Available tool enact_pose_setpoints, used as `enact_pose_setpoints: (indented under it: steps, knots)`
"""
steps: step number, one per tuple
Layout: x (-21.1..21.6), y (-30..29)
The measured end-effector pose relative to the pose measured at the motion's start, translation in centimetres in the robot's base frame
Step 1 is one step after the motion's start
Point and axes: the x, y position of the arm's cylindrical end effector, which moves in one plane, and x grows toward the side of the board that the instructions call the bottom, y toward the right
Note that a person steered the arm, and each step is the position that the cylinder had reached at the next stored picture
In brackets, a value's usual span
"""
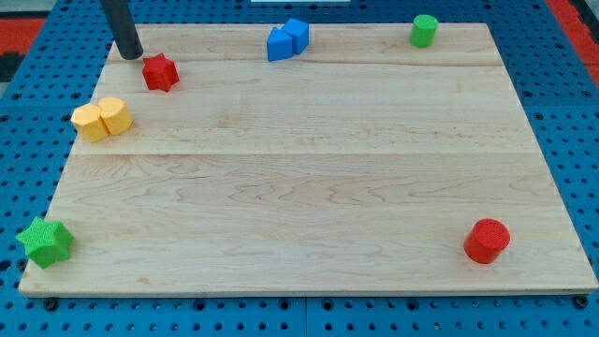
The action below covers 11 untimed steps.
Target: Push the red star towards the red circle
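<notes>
Blue pegboard surrounds a pale wooden desk (309, 187) made of long planks, with a few coloured blocks scattered mostly along its edges. Near the view's top left sits the small red star-shaped block (160, 72), and far from it, near the view's bottom right corner, rests the red round cylinder block (487, 241), the circle it is meant to reach.

The arm carries no hand at all, only a straight dark rod, so there is nothing to spread, press together or pinch with. The rod's tip (131, 54) stands just beside the red star, up and to the view's left of it; whether it touches the block I cannot tell, though any gap looks slight.

By my judgement the work is at its very beginning: the tip is lined up behind the star on the side away from the circle, and nearly the whole diagonal of the desk lies ahead. The next move calls for a steady push down and to the view's right, kept centred on the star so it does not spin off.

Two yellow blocks (103, 118) huddle touching each other below the star, slightly left of the likely path. A pair of blue blocks (287, 39), a green cylinder (424, 30) and a green star (45, 241) lie well apart from it.
</notes>
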Motion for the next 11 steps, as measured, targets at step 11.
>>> enact_pose_setpoints:
  steps: [11]
  knots:
    - [22.5,28.5]
